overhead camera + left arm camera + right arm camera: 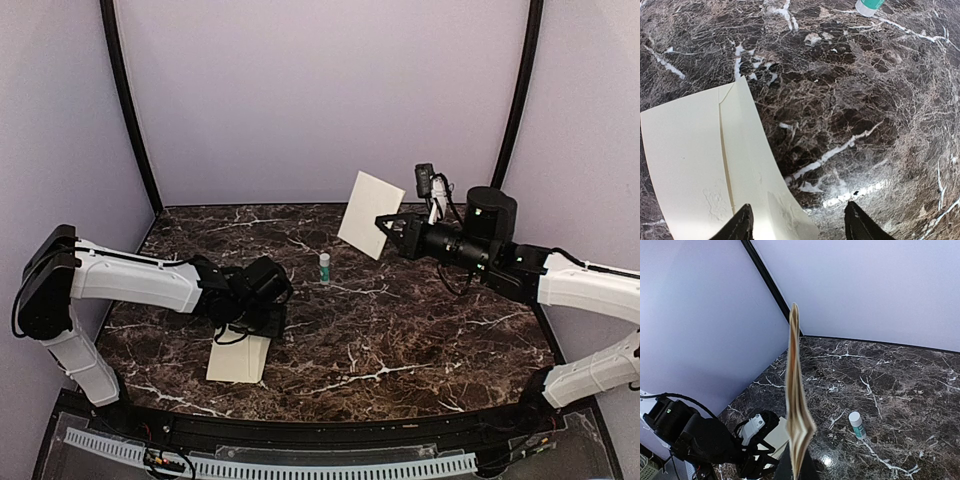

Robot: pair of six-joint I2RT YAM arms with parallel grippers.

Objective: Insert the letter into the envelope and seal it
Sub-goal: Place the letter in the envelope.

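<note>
Top external view: the dark marble counter [420,330] carries the envelope [240,360] flat at lower left, under the left tool [802,227], fingers apart, probably to steady it. Right of centre, the letter [368,210] hangs upright, clamped in the right tool [384,228], likely ready for insertion. A small green-and-white tube [324,268] stands between them

Cream envelope [240,358]; beige letter [370,213]; white-veined dark table [420,330].

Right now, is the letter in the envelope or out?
Out: right gripper holds the letter aloft; the envelope lies on the table.
</note>
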